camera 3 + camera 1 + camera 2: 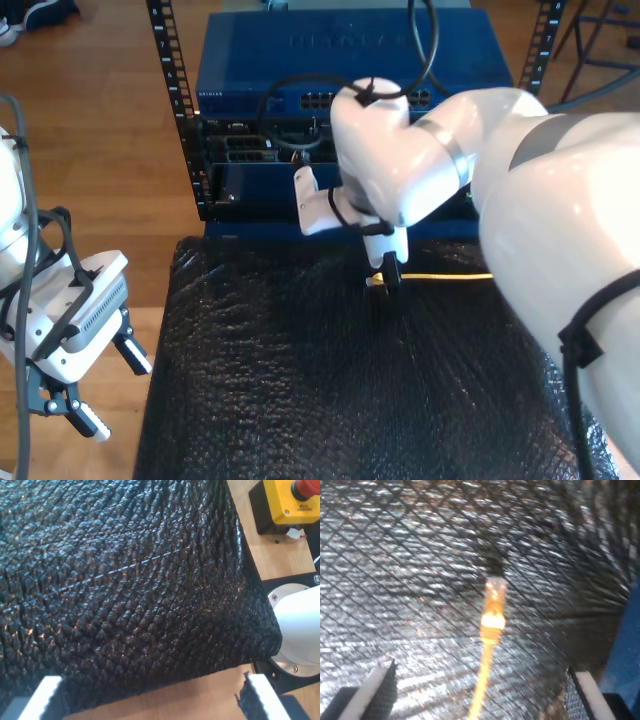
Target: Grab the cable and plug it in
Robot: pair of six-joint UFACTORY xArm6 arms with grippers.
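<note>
The cable (450, 276) lies on the black textured mat (300, 380), its clear plug (495, 591) resting on the mat's surface between the spread fingers of my second gripper (482, 690), which hangs just above the mat near its edge facing the blue network switch (340, 60). My first gripper (100, 385) hovers spread and empty just off the mat's edge at the exterior view's left, over the wooden table (200, 700)

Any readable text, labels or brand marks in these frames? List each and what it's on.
Nothing reads for certain.
Yellow button box: small dark print under the red button, too blurred to read.
Blue rack unit: faint embossed brand lettering on its top, too faint to read.
Black mat, cable, both grippers: no text.
</note>
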